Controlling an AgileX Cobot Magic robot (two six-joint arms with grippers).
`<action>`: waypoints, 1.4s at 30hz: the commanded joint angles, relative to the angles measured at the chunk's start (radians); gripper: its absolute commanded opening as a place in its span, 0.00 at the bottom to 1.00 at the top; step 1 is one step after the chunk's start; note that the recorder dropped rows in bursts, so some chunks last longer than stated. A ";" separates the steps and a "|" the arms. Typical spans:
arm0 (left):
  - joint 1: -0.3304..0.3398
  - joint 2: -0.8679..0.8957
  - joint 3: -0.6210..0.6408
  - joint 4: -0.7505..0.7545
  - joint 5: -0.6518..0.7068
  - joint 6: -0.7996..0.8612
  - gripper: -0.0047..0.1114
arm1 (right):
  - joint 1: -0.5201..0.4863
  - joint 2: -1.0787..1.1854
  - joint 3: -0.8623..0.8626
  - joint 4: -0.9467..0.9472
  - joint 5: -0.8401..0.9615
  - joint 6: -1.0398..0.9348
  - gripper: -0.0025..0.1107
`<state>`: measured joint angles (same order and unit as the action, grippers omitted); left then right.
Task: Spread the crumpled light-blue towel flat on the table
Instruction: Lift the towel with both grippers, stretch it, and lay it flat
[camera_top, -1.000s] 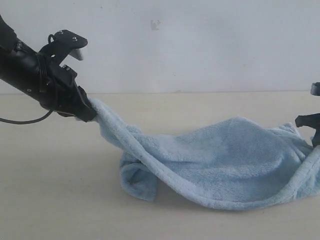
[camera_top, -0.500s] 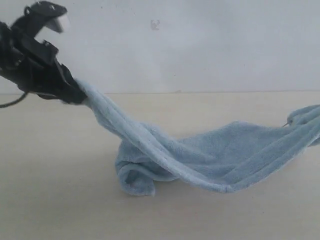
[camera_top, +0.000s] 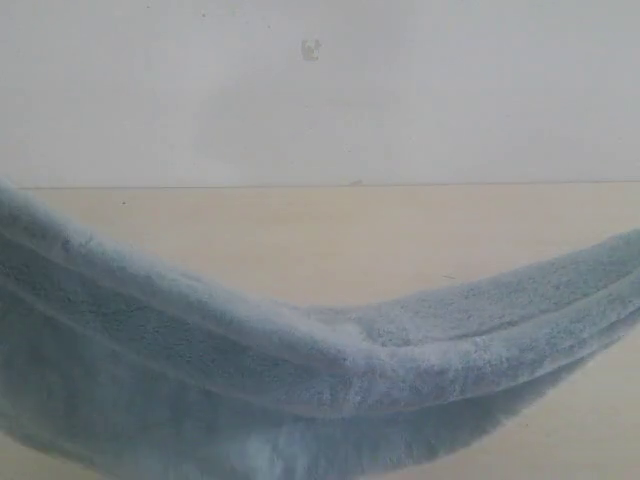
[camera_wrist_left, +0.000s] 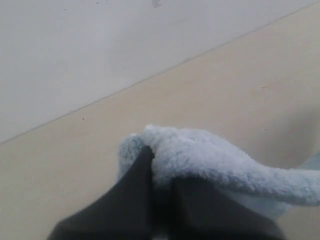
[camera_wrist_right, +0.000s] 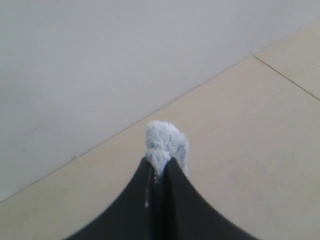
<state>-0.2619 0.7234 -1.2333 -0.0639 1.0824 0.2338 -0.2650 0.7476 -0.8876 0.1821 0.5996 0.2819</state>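
The light-blue towel (camera_top: 300, 380) hangs stretched across the exterior view as a sagging band, close to the camera and blurred, above the beige table (camera_top: 330, 240). Neither arm shows in that view. In the left wrist view my left gripper (camera_wrist_left: 161, 172) is shut on a bunched end of the towel (camera_wrist_left: 200, 155), which trails off to one side. In the right wrist view my right gripper (camera_wrist_right: 159, 167) is shut on a small tuft of the towel (camera_wrist_right: 166, 142) sticking out past the black fingertips (camera_wrist_right: 145, 175). The white label is not visible.
A pale wall (camera_top: 320, 90) stands behind the table's far edge. A seam line in the table surface (camera_wrist_right: 287, 77) shows in the right wrist view. Nothing else lies on the visible table.
The towel has been lifted off the table and drawn out between both grippers. Both arms have moved outward, out of the exterior view, and the cloth now fills the lower frame.
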 joint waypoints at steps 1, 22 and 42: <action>0.002 -0.048 0.002 -0.003 0.101 -0.021 0.07 | -0.002 -0.124 -0.003 -0.114 0.096 0.106 0.02; 0.002 0.029 0.321 0.248 -0.057 -0.173 0.07 | 0.278 -0.033 -0.009 -0.608 0.288 0.182 0.02; 0.250 0.983 0.054 0.491 -0.718 -0.428 0.15 | 0.274 1.162 -0.613 -0.635 -0.059 0.117 0.02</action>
<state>-0.0450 1.6198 -1.1037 0.4183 0.4445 -0.1721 0.0102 1.8063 -1.3905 -0.4386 0.5462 0.4176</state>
